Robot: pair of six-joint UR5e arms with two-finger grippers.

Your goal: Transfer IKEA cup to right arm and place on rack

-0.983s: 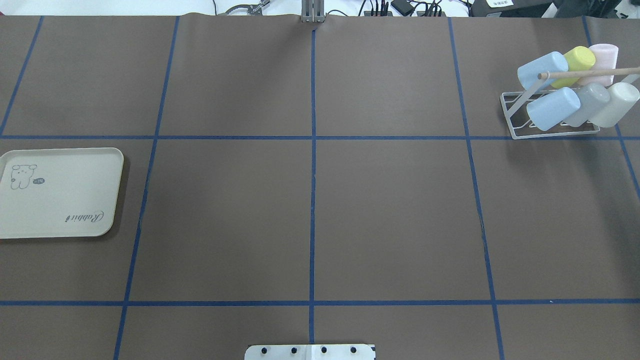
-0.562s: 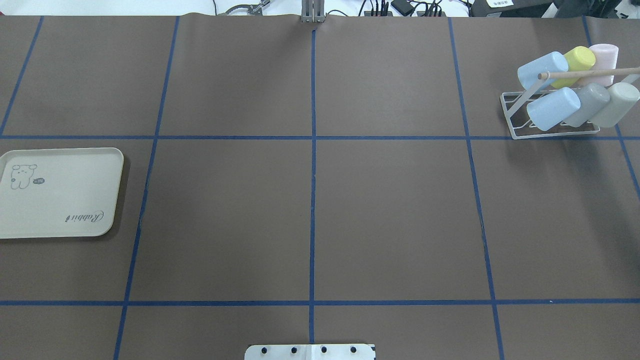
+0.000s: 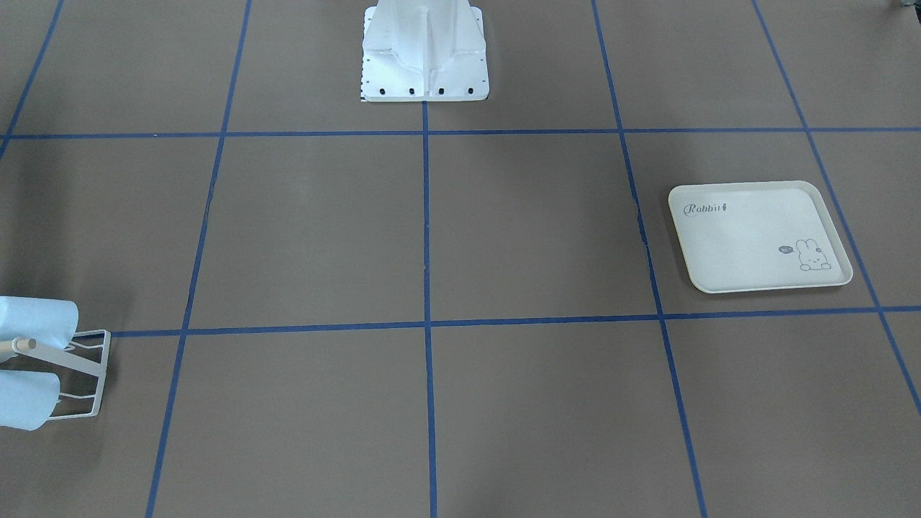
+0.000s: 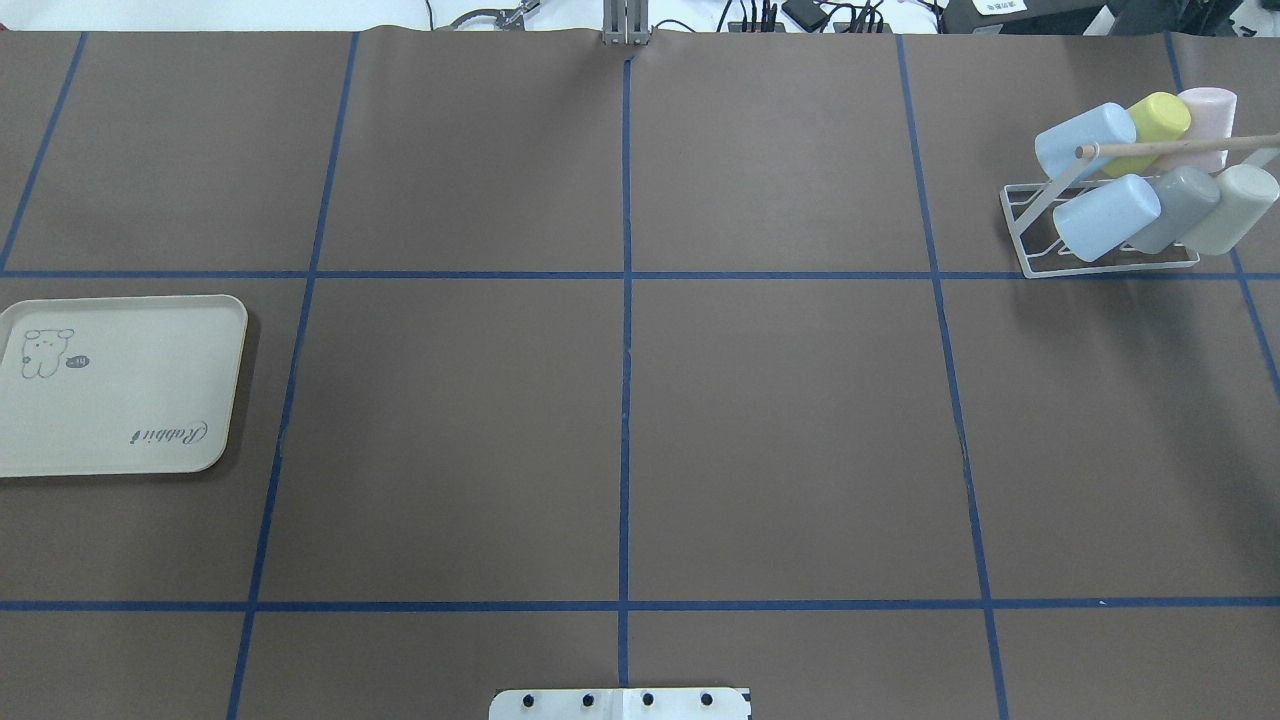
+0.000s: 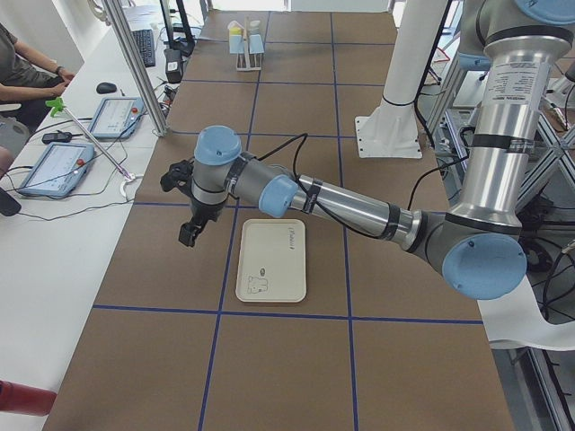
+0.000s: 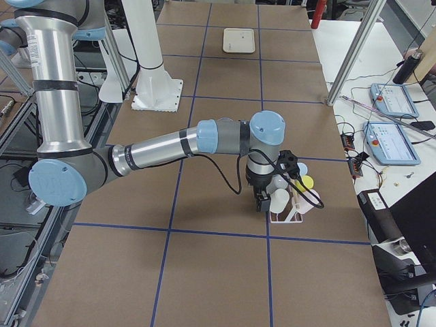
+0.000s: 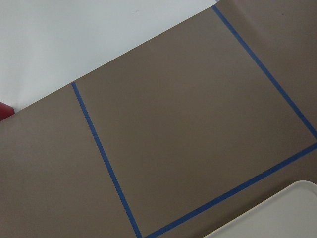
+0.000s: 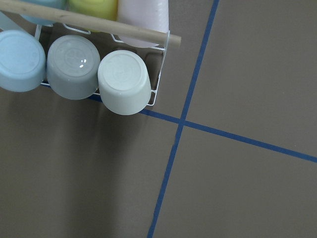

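The left pincer (image 5: 187,235) hangs over the brown paper-covered desk (image 4: 780,420), just beside the cream rectangular rabbit-print tray (image 4: 130,370). Its fingers are apart. Far across on the right side, the right pincer (image 6: 261,202) hovers just beside the small white wire rack (image 4: 1052,198), and its fingers are apart too. The off-white plastic cup (image 4: 1235,208) sits tilted on the rack, at the outer end of the near row. A grey cup (image 4: 1175,208) is just beside it, followed by a light-blue cup (image 4: 1105,215). Behind them sit another light-blue cup (image 4: 1085,138), a yellow cup (image 4: 1160,118) and a pink cup (image 4: 1208,110). A pale wooden rod (image 4: 1160,146) runs above, between the two rows.
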